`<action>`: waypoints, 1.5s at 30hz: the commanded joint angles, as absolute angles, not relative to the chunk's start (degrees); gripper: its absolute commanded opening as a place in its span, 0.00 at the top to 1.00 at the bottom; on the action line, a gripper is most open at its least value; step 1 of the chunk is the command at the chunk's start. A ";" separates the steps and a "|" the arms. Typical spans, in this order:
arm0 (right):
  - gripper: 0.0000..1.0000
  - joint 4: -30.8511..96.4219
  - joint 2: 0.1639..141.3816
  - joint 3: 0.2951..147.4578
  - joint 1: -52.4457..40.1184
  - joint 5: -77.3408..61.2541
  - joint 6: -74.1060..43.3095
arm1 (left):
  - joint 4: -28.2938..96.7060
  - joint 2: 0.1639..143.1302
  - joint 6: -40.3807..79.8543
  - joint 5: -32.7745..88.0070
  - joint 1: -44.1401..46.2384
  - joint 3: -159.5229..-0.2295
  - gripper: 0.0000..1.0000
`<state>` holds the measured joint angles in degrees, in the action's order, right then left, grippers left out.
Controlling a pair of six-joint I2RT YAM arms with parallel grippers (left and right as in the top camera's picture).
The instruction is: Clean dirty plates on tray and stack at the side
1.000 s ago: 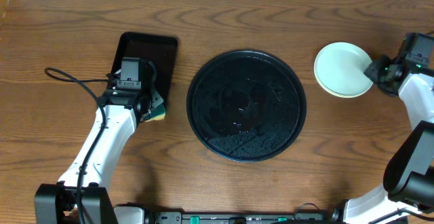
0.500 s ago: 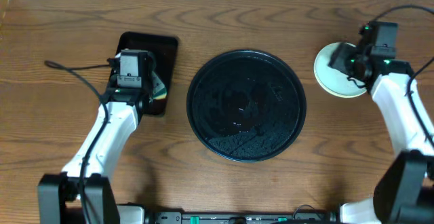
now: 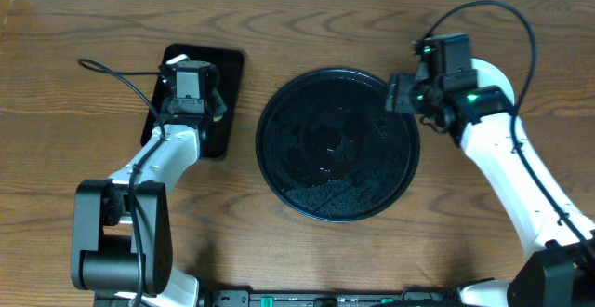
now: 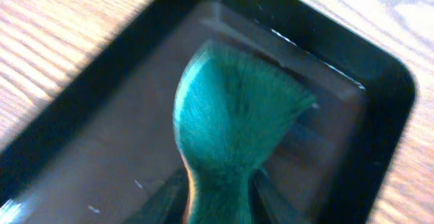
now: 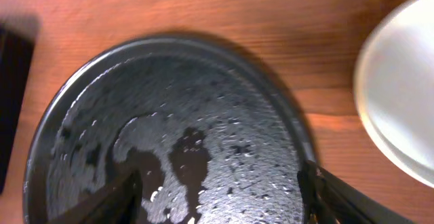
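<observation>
The large round black tray with the raised rim [image 3: 325, 181] sits in the middle of the brown wooden bench [image 3: 84, 28]. Its textured base glistens with wet patches and droplets in the right wrist view. The right end effector [image 5: 220, 176] hangs over the tray's right side. Its two dark fingers [image 5: 119, 197] are spread wide, one at each lower corner of that view, with nothing between them.

A pale round shallow plate [image 5: 400, 108] lies on the bare wood just beyond the tray's right rim, apart from it. In the overhead view the right arm covers most of this spot, and I cannot tell how many plates are stacked there.

To the left of the round tray, well apart from it, lies a smaller rectangular black tray [image 3: 218, 65]. The left end effector [image 4: 220, 200] is over this tray, closed on a green sponge-like pad [image 4: 234, 115] with a fibrous face. The pad fans out past the fingers above the tray's glossy floor. Whether the pad touches that floor I cannot tell.
</observation>
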<state>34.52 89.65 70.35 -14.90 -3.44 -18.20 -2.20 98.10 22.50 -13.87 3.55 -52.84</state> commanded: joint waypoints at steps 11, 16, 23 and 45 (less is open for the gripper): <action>0.14 33.95 86.72 70.24 -22.57 -2.81 -15.11 | 4.51 92.55 19.64 -18.17 2.33 -52.73 0.25; 0.08 32.82 80.86 70.24 -22.94 -2.81 -14.11 | 13.78 80.93 27.00 -4.49 2.33 -52.73 0.25; 0.01 35.33 74.85 70.22 -24.58 -2.83 -13.19 | 17.12 73.32 27.77 4.29 2.33 -52.73 0.24; 0.01 45.76 72.75 70.22 -30.52 -3.31 -13.21 | 17.12 73.41 27.75 4.29 2.33 -52.73 0.23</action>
<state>44.62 73.36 70.28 -29.76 -3.22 -13.93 16.93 73.38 27.22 4.16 2.46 -52.73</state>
